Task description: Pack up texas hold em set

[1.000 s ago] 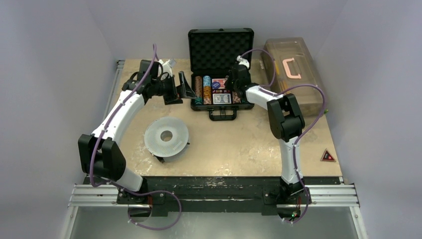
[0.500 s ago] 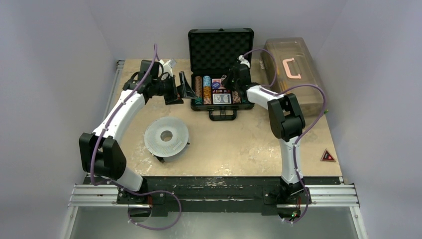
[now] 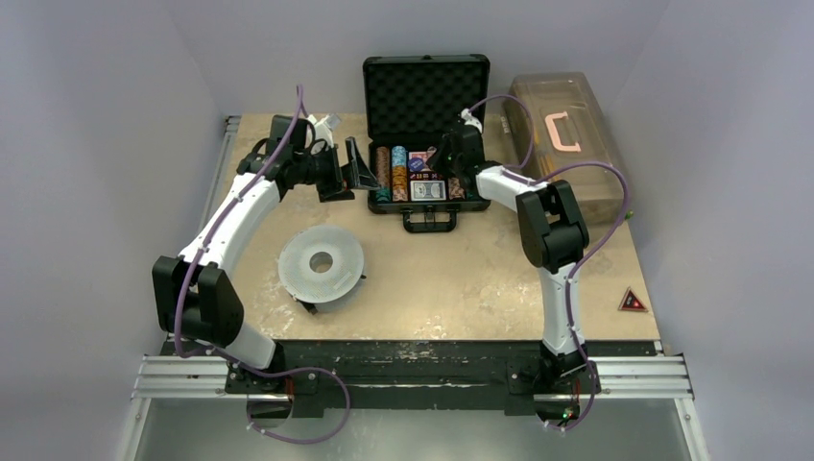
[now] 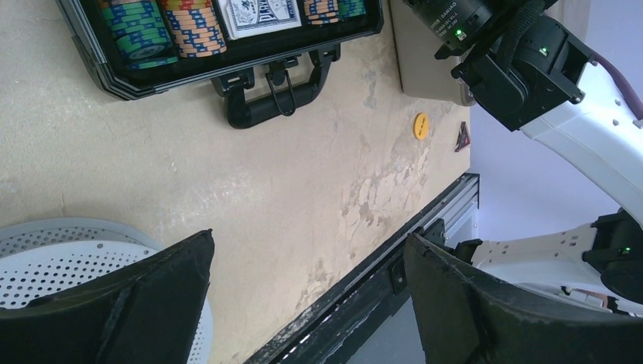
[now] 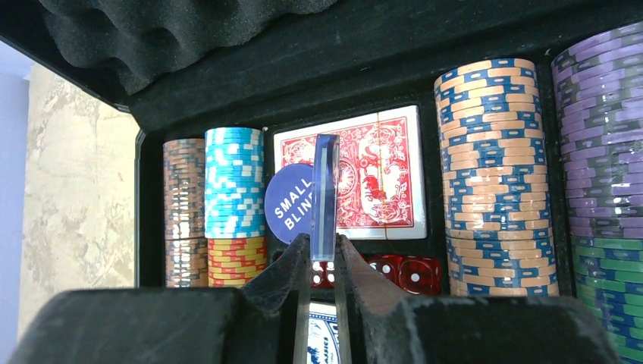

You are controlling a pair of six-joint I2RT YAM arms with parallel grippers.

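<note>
1. While the right pincer (image 5: 321, 254) hung over the open black case (image 5: 303, 83), it was pinched shut on a thin bluish disc (image 5: 324, 189). The disc was held edge-on right above the red-backed deck (image 5: 379, 174), and I'd guess it's one of the set's buttons.
2. Step in hand, I'd say: getting that disc into the middle slot next to the "SMALL BLIND" button (image 5: 288, 205), which lay flat on the deck.
3. Next move probably called for dropping a touch lower, tipping the disc flat and letting go, so it didn't land on its rim and roll.
4. Left pincer (image 4: 309, 239) was spread wide with nothing in it, above the counter (image 4: 227, 197) just left of the case.
5. Head count:
   - four columns of chips (image 5: 493, 174)
   - two decks: the red-backed one plus a blue-and-white deck (image 4: 254, 14)
   - at least two red dice (image 5: 402, 273)
   - three buttons, counting a yellow button (image 4: 421, 126) out on the counter, well apart from the case. That one looked like it needed packing too, then the lid.
</note>
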